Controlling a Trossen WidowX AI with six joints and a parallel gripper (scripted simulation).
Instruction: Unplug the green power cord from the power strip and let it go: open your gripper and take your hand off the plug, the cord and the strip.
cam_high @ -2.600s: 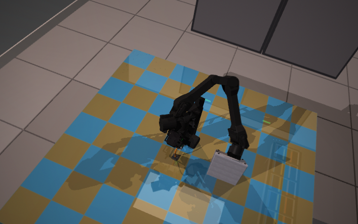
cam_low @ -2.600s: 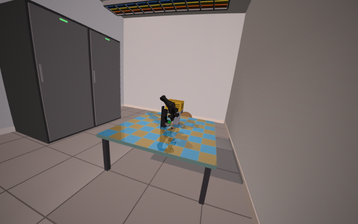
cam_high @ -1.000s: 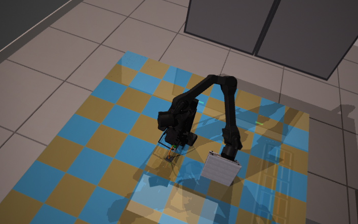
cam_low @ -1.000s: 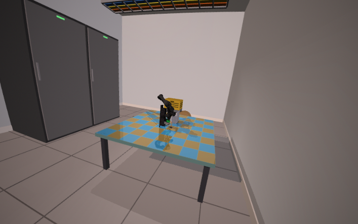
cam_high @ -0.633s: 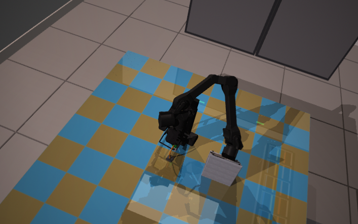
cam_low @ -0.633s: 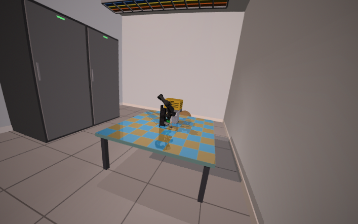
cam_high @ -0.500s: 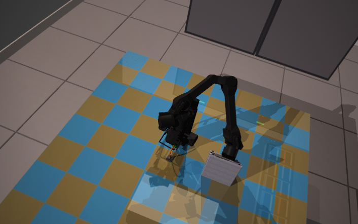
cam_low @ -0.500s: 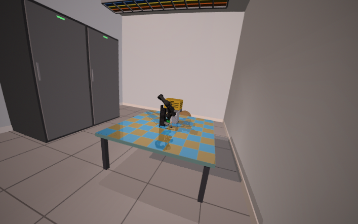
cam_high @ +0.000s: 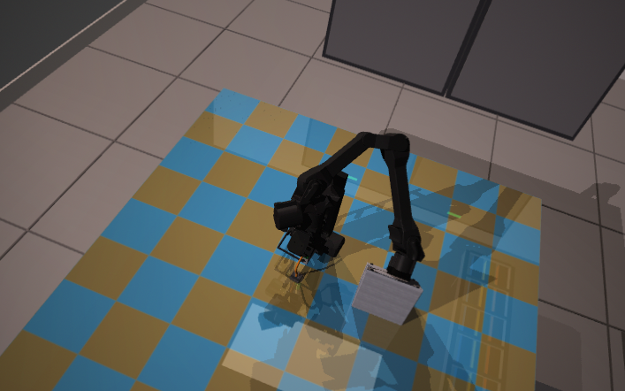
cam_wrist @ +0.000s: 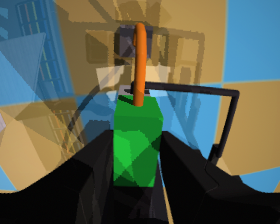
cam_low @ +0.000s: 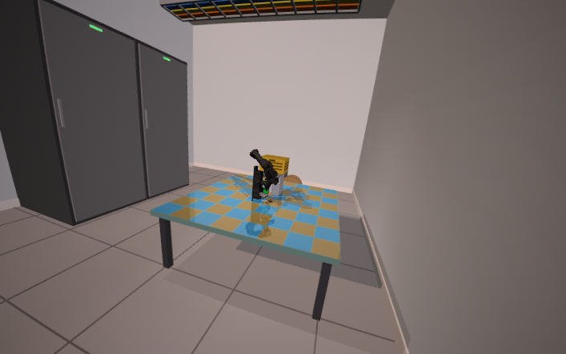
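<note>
A green plug (cam_wrist: pixel 134 156) (cam_low: pixel 266 191) sits between the two black fingers of my gripper (cam_wrist: pixel 135 135) (cam_high: pixel 301 258), which is shut on it. An orange cord piece (cam_wrist: pixel 140 63) (cam_high: pixel 299 267) runs from the plug's front end to a small dark grey power strip (cam_wrist: pixel 124 44) (cam_high: pixel 297 277) lying on the checkered table (cam_high: pixel 184 242) (cam_low: pixel 303 243). The gripper hangs a little above the strip and points down at it. I cannot tell whether the plug's far end is still seated in the strip.
A thin black wire (cam_wrist: pixel 217 92) bends around the right of the plug. The arm's white ribbed base box (cam_high: pixel 385 294) stands to the right of the strip. Dark cabinets (cam_high: pixel 499 48) (cam_low: pixel 78 122) stand beyond the table. A yellow crate (cam_low: pixel 276 163) is behind the arm.
</note>
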